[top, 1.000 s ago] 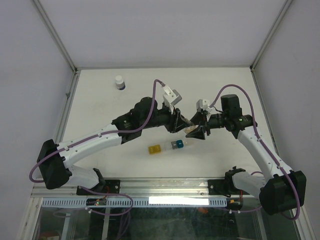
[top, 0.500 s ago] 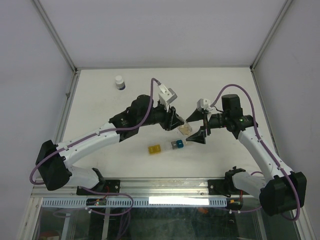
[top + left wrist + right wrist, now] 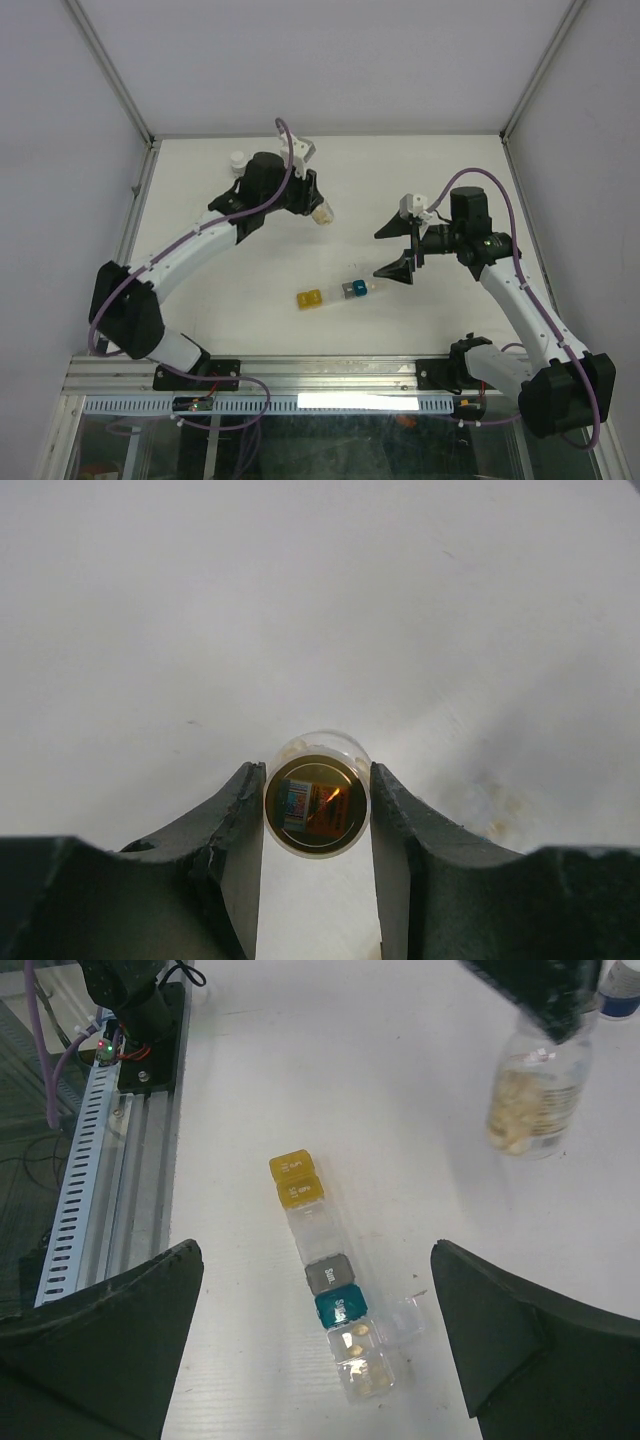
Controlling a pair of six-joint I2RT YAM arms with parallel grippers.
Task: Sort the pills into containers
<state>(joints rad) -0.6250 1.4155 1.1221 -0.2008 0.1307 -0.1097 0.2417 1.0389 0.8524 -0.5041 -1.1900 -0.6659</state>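
My left gripper (image 3: 318, 207) is shut on the small clear vial (image 3: 322, 213) of orange-tan pills and holds it over the table's far left-middle. In the left wrist view the vial (image 3: 317, 805) sits end-on between my fingers (image 3: 240, 820). The pillbox strip (image 3: 340, 292) lies near the front centre: yellow cubes (image 3: 296, 1178), clear, grey, blue (image 3: 340, 1307), then clear cubes with a few pills (image 3: 362, 1360) and an open lid. My right gripper (image 3: 386, 250) is open and empty, above and just right of the strip; its jaws stand wide either side of the strip (image 3: 315, 1250). The vial (image 3: 530, 1100) shows at upper right there.
A white-capped dark bottle (image 3: 237, 160) stands at the far left, partly behind my left arm; it also shows in the corner of the right wrist view (image 3: 622, 990). Metal frame rails and cable tracks run along the near edge (image 3: 300, 375).
My left arm has carried the vial away from the strip, back and to the left. My right gripper has opened wider near the strip's right end.
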